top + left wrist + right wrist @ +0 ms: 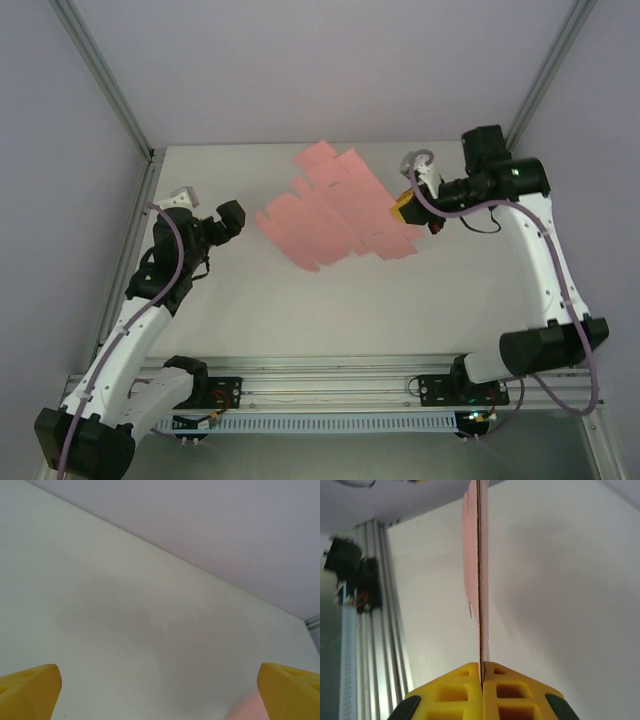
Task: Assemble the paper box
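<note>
The paper box (335, 210), a flat pink die-cut sheet with flaps and tabs, is held in the air above the white surface (250, 310). Its right edge is clamped between the closed yellow fingers of the right end effector (405, 208), and from the right wrist the card is seen edge-on as a thin line. The left end effector (232, 218) is held left of the sheet, apart from it, with its fingers (30, 692) spread wide.
</note>
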Robot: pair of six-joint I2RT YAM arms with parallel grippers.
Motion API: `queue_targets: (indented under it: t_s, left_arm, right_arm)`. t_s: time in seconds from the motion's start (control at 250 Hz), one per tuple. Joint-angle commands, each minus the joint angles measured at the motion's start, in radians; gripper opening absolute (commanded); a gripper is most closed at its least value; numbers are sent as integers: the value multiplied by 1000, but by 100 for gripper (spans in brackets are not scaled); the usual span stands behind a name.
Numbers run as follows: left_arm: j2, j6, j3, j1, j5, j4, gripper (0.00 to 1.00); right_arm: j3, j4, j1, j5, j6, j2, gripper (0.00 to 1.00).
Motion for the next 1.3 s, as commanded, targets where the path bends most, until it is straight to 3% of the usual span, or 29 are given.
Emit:
queue_targets:
  t_s: [0.0, 0.18, 0.427, 0.599, 0.799, 0.906, 1.098, 1.298]
  left_arm:
    - [40, 0, 17, 6, -31, -69, 100]
    - [109, 15, 60, 14, -18, -63, 100]
    - [275, 98, 108, 16, 123, 21, 100]
    - [414, 245, 144, 14, 295, 116, 100]
    - [568, 389, 251, 14, 287, 122, 100]
    - [665, 431, 330, 15, 341, 85, 100]
    - [787, 471, 396, 13, 525, 72, 100]
    - [810, 518, 382, 4, 710, 97, 100]
  right_arm:
    - [61, -347, 81, 186, -188, 91, 0]
    - [48, -203, 117, 399, -82, 242, 0]
    - [-110, 323, 214, 682, -98, 346, 0]
    - [-101, 388, 246, 639, -148, 427, 0]
    - [-115, 407, 270, 603, -179, 440, 0]
    - [-117, 403, 275, 575, -180, 431, 0]
    - [-91, 362, 279, 559, -179, 437, 0]
    - [-89, 352, 283, 545, -162, 418, 0]
